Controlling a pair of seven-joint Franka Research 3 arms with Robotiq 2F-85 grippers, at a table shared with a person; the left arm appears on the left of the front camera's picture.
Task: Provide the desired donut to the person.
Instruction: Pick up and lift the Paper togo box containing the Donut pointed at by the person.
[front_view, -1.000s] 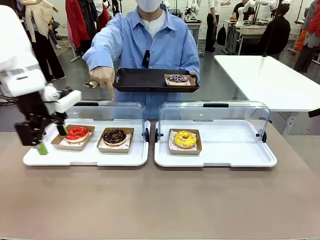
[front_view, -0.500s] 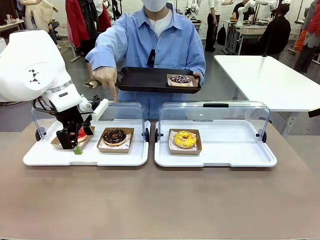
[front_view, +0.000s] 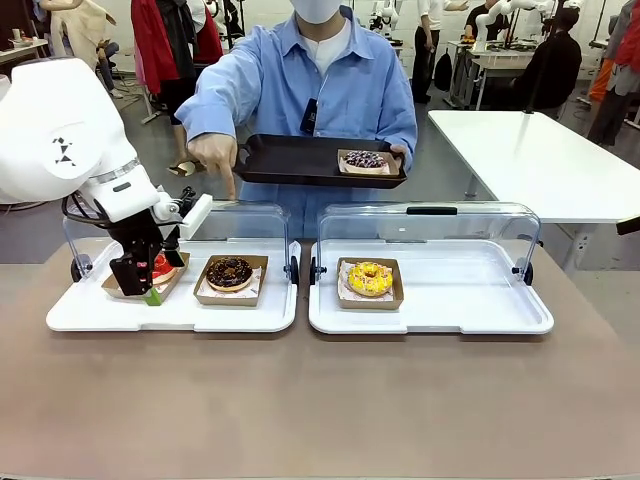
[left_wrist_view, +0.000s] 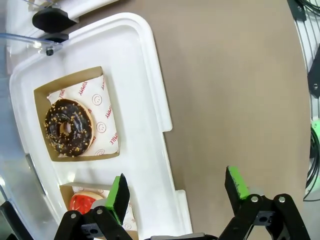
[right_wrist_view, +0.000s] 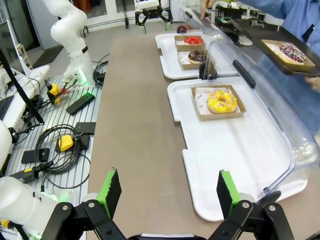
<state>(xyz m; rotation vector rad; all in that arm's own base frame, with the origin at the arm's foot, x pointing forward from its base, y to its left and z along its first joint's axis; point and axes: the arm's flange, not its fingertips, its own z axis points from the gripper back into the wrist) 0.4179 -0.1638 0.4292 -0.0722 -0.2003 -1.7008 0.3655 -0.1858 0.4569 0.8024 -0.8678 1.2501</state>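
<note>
The left gripper (front_view: 150, 288), fingers spread wide and empty, hangs over the red donut (front_view: 160, 267), at nine o'clock of the chocolate donut (front_view: 230, 271) in the left white tray (front_view: 200, 318). The person's hand (front_view: 213, 155) points down from twelve o'clock of that chocolate donut, and the right gripper (right_wrist_view: 168, 187) hangs over the counter (front_view: 320, 400), fingers wide and empty.

Desk: What else is around the work area?

Operator: I see a white rectangular side table (front_view: 530, 150) off the far right corner of the brown matte tabletop (front_view: 320, 400). On my right wrist camera, a slatted grey metal shelf (right_wrist_view: 92, 116) runs beside that tabletop, with coiled black cables (right_wrist_view: 55, 150) and a flat black box (right_wrist_view: 80, 103) lying on it.
</note>
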